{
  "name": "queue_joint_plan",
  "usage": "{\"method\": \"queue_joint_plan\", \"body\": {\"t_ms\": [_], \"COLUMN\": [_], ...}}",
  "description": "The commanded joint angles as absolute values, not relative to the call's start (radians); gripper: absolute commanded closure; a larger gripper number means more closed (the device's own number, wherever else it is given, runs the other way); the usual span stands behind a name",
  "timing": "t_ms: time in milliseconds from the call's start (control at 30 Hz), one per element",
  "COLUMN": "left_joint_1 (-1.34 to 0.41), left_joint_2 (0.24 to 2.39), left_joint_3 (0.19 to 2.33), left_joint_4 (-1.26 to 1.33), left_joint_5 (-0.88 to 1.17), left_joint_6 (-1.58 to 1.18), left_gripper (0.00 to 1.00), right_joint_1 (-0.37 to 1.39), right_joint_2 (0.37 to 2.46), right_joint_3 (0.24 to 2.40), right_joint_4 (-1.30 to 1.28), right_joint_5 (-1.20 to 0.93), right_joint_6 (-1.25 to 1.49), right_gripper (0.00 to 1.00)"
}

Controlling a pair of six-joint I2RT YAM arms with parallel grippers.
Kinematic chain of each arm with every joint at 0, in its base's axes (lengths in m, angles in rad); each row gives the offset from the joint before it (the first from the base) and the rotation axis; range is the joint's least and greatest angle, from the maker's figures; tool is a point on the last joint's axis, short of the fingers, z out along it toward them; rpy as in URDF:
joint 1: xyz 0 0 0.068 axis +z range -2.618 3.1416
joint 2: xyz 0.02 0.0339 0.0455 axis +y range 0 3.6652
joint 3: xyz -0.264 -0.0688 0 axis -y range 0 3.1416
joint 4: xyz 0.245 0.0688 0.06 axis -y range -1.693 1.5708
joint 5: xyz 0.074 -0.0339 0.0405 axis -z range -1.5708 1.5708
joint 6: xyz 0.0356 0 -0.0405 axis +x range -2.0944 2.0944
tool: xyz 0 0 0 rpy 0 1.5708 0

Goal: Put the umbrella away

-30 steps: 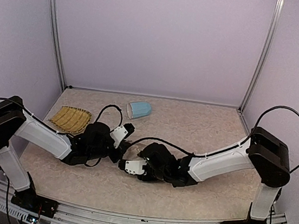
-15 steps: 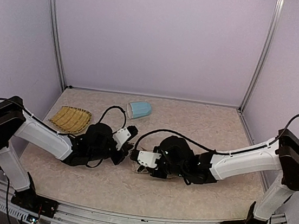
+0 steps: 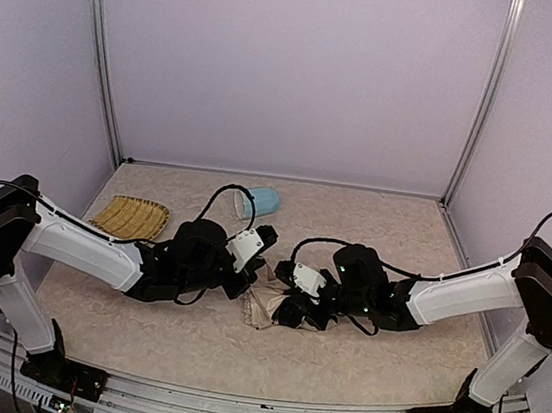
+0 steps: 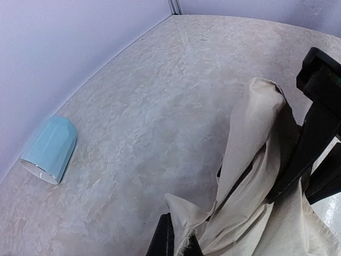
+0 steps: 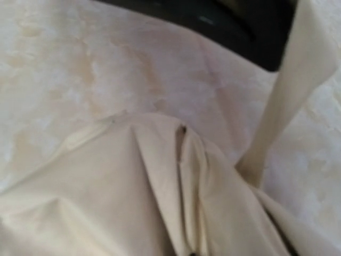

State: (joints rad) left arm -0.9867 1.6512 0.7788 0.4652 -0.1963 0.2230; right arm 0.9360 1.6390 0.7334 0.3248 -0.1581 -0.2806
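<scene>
Plainly, the left claw point(image 4: 175, 241) is shut tight, with a fold of the umbrella point(image 4: 256, 133) pinched in it. The cream fabric lies crumpled mid-surface point(image 4: 160, 80). The right claw point(image 3: 291, 305) is pressed to the fabric from three o'clock – it is slightly open, but whether it is closing cannot be told. Bare room is seen toward twelve o'clock, up to a blue mug point(image 4: 49, 149) lying on its side. Both arms are stretched low, wrists nearly meeting.

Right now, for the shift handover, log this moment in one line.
left gripper shut on umbrella | right gripper at umbrella, slightly open, motion unclear | umbrella crumpled on table
</scene>
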Motion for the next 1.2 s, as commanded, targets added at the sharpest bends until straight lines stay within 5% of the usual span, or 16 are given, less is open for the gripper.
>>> {"method": "queue_joint_plan", "body": {"t_ms": [0,167,300,600,900,1167], "left_joint_1": [-1.041,-1.077,-1.100,-1.167,-1.169,-1.155], "left_joint_2": [1.639,1.647,1.666,1.721,1.787,1.773], "left_joint_3": [0.832,0.865,0.883,0.933,0.909,0.859], "left_joint_4": [0.419,0.396,0.394,0.393,0.260,0.199], "left_joint_5": [-0.225,-0.207,-0.192,-0.089,0.065,0.076], "left_joint_6": [0.268,0.258,0.241,0.201,0.164,0.169], "left_gripper": [1.00,1.00,1.00,1.00,1.00,1.00], "right_joint_1": [0.913,0.870,0.821,0.778,0.778,0.776], "right_joint_2": [1.563,1.545,1.524,1.468,1.406,1.277], "right_joint_3": [0.682,0.670,0.633,0.578,0.556,0.744], "right_joint_4": [0.351,0.370,0.426,0.459,0.319,-0.156], "right_joint_5": [-0.207,-0.272,-0.351,-0.381,-0.368,-0.748], "right_joint_6": [-0.207,-0.150,-0.095,-0.022,0.015,-0.118], "right_gripper": [0.84,0.87,1.00,1.00,0.74,0.50]}}
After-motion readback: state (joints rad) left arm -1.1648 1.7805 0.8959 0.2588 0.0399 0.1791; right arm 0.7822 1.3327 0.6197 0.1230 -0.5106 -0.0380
